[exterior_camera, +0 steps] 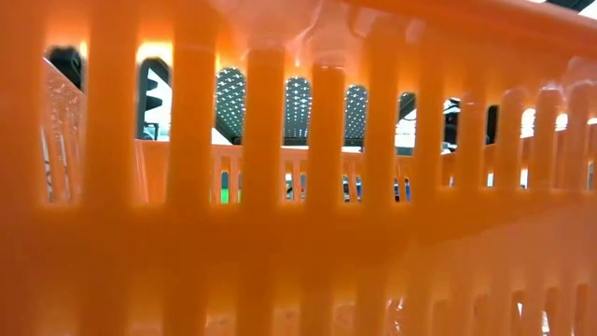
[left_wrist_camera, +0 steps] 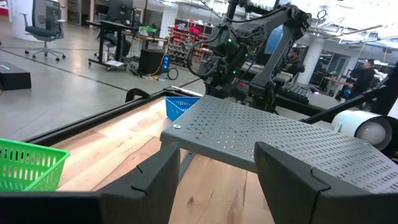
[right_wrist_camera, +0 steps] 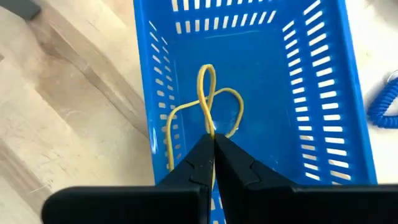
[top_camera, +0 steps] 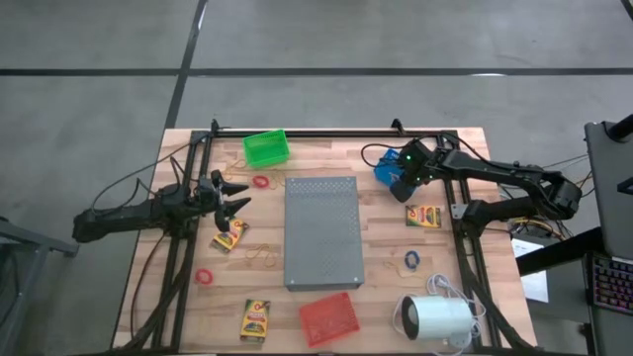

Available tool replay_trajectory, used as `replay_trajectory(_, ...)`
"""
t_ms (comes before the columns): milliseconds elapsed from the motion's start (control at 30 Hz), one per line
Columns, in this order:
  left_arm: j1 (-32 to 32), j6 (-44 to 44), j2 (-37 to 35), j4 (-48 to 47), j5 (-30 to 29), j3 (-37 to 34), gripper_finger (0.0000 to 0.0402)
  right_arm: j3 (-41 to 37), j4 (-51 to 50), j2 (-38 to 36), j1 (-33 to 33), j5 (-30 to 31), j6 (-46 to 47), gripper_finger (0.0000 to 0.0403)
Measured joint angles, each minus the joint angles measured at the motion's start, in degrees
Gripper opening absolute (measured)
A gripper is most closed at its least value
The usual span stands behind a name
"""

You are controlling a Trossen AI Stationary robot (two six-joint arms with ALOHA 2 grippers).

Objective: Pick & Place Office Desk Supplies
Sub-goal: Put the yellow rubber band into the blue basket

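The right gripper (right_wrist_camera: pixel 213 146) hangs over the blue basket (right_wrist_camera: pixel 323 93) near the worktop's far right corner, fingers pinched on a tan rubber band (right_wrist_camera: pixel 208 93) that dangles inside, seemingly for dropping there. The left gripper (top_camera: pixel 235 206), fingers spread and empty, hovers by the left edge above a crayon box (top_camera: pixel 229 235), probably next. No print is legible.

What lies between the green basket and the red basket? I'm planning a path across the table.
In the high view, the grey perforated slab lies between the green basket and red basket.
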Motion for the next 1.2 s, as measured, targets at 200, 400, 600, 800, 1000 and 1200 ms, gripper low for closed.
replay_trajectory(200, 0.0, 0.0, 0.0, 0.0, 0.0, 0.0, 0.0212, 0.0, 0.2, 0.0, 0.0, -0.1, -0.1, 0.0054)
replay_trajectory(400, 0.0, 0.0, 0.0, 0.0, 0.0, 0.0, 0.0212, 0.0, 1.5, 0.0, 0.0, 0.4, -0.2, 0.0104)
replay_trajectory(600, 0.0, 0.0, 0.0, 0.0, 0.0, 0.0, 0.0212, 0.0, 2.5, 0.0, 0.0, 0.5, -0.2, 0.0136)
replay_trajectory(800, 0.0, 0.0, 0.0, 0.0, 0.0, 0.0, 0.0212, 0.0, 2.7, 0.0, 0.0, 0.5, -0.3, 0.0146)
replay_trajectory(1000, 0.0, 0.0, 0.0, 0.0, 0.0, 0.0, 0.0212, 0.0, 4.0, -0.4, 0.0, -3.2, -3.0, 0.0139)
replay_trajectory(1200, 0.0, 0.0, 0.0, 0.0, 0.0, 0.0, 0.0212, 1.9, 3.9, -1.9, 0.0, -4.1, -3.5, 0.0144)
